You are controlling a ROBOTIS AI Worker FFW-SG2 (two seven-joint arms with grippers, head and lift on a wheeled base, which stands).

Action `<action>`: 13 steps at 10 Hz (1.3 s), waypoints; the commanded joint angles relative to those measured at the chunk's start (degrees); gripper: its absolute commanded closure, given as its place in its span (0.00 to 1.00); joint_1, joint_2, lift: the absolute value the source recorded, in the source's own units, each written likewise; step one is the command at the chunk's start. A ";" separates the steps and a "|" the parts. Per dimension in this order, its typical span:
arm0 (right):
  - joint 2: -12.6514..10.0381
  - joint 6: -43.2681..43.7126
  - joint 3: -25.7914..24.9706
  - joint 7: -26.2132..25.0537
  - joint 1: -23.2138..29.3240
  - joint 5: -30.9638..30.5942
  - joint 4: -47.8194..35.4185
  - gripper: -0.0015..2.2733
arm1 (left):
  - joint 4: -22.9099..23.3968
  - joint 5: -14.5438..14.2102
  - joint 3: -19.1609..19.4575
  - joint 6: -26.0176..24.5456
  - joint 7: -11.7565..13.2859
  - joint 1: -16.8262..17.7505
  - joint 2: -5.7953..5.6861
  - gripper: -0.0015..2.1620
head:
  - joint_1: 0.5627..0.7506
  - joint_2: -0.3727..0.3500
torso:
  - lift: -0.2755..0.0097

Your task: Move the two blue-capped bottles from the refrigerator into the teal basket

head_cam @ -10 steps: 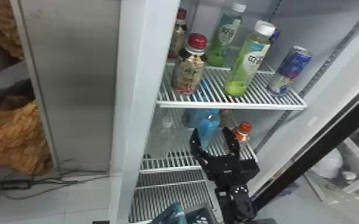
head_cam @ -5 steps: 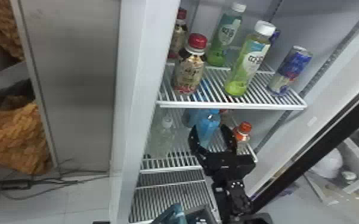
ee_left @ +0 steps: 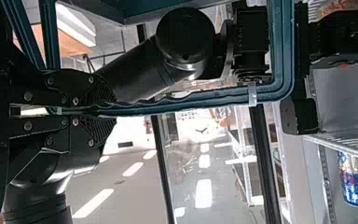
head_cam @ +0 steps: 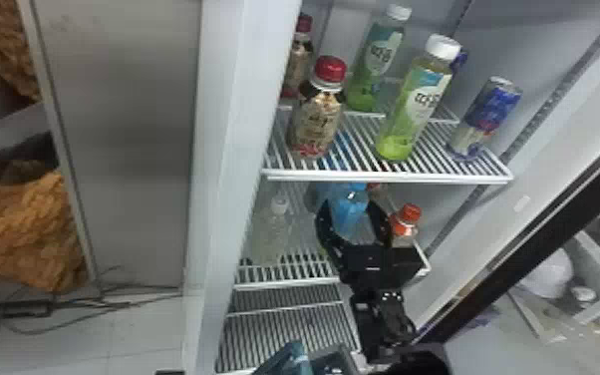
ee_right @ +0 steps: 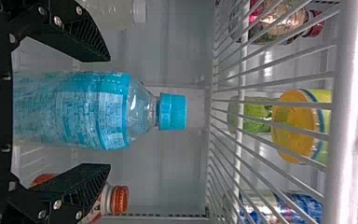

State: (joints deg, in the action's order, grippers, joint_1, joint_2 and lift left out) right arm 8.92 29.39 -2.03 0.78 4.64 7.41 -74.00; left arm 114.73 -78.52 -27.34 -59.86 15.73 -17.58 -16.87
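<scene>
Bottle with blue cap (head_cam: 348,217) stood upright at the middle shelf (head_cam: 286,284) of the refrigerator (head_cam: 229,149), below the upper shelf (head_cam: 388,177); its base was hidden. Right gripper (head_cam: 349,205) was around this bottle from the near side, and its jaws were wide open, one on the left of the bottle and the other on the right. In the right wrist view a gap was visible on both sides, so the jaws had hold of nothing.

Another bluish bottle (head_cam: 318,194) was behind it, a little to the left; its cap I could not make out.

Left gripper (ee_left: 114,111) had its jaws closed on a thin teal bar of the teal basket (head_cam: 289,361), which was low in the head view, at the near side of the refrigerator.

On the middle shelf there were also a clear bottle with white cap (head_cam: 275,232) to the left, and an orange-capped bottle (head_cam: 406,227) to the right. The upper shelf carried, at its near part, a red-capped bottle (head_cam: 316,119) on the left, a green bottle (head_cam: 416,107) with white cap and, on the right, a blue can (head_cam: 486,119).
</scene>
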 commanded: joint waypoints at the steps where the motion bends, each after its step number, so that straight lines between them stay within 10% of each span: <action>1: 0.22 0.00 0.89 0.01 -0.56 0.94 0.38 0.16 | -0.33 -0.41 -0.08 0.10 0.09 0.00 0.00 0.50 | 0.70 0.03 | 0.43; 13: 0.22 -4.36 -0.25 0.27 18.70 6.74 -24.65 0.26 | -0.47 -0.67 0.27 0.38 0.18 -0.28 0.09 0.50 | 0.70 0.03 | 0.43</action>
State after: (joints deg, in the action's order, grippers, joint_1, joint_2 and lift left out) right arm 9.15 25.35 -2.29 1.11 22.20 13.94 -97.46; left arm 114.29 -79.22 -27.08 -59.44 15.89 -17.86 -16.80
